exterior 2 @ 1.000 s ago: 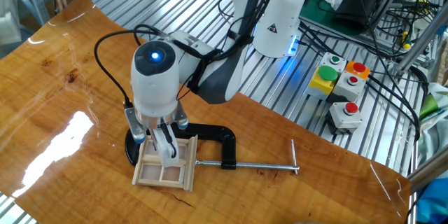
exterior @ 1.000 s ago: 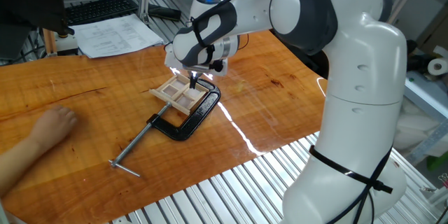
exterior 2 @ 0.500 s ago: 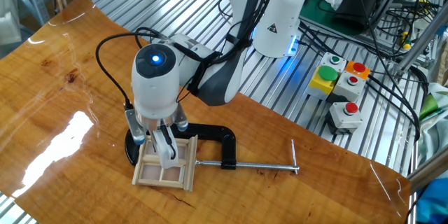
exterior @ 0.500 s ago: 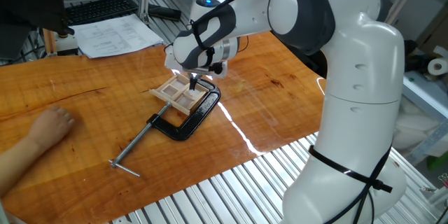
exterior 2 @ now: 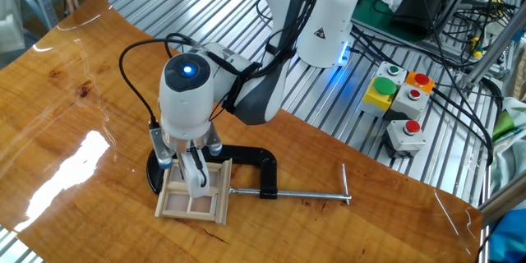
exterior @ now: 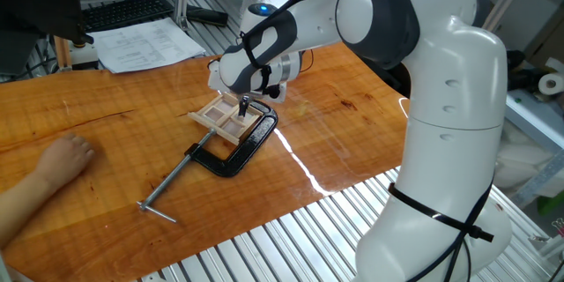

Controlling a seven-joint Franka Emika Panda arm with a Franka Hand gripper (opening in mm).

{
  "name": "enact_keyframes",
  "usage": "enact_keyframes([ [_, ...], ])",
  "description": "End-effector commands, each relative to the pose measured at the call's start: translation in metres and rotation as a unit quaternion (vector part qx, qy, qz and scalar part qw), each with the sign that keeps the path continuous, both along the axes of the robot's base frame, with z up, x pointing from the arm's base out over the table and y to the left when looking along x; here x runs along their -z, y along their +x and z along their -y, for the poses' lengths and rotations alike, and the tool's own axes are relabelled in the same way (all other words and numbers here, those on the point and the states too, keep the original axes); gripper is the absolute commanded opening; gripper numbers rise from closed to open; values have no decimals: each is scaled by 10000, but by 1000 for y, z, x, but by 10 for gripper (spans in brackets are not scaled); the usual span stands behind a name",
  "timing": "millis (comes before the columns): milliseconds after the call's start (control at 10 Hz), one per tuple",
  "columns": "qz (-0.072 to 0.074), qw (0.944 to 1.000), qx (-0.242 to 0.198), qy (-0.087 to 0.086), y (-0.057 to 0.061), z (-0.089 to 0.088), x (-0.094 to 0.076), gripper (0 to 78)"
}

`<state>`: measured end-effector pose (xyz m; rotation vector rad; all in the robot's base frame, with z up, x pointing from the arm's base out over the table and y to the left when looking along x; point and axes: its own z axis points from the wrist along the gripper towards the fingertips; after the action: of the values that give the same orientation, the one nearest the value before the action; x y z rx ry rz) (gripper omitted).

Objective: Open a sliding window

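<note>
The sliding window [exterior: 226, 118] is a small light-wood frame with crossbars, lying flat on the wooden table and held in a black C-clamp [exterior: 238, 148]. It also shows in the other fixed view [exterior 2: 191, 199]. My gripper [exterior: 244, 106] points straight down onto the window's far part. In the other fixed view the gripper [exterior 2: 197, 186] has its fingers close together, the tips touching the window's middle crossbar. It holds nothing that I can make out.
The clamp's long steel screw [exterior 2: 292, 194] runs out across the table, also seen in one fixed view [exterior: 167, 189]. A person's hand [exterior: 60, 157] rests on the table at the left. Papers [exterior: 145, 44] and a keyboard [exterior: 123, 11] lie behind. A button box [exterior 2: 400, 103] stands at the right.
The arm's wrist has shifted slightly down over the window. The window and clamp look unmoved.
</note>
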<state>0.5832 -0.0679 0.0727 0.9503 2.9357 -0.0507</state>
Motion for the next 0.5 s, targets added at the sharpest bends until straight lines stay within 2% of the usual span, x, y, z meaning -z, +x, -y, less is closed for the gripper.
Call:
enact_keyframes([
  [100,20,10000,21,4,-1,0,-1,0],
  [500,34,10000,56,2,-5,-1,1,0],
])
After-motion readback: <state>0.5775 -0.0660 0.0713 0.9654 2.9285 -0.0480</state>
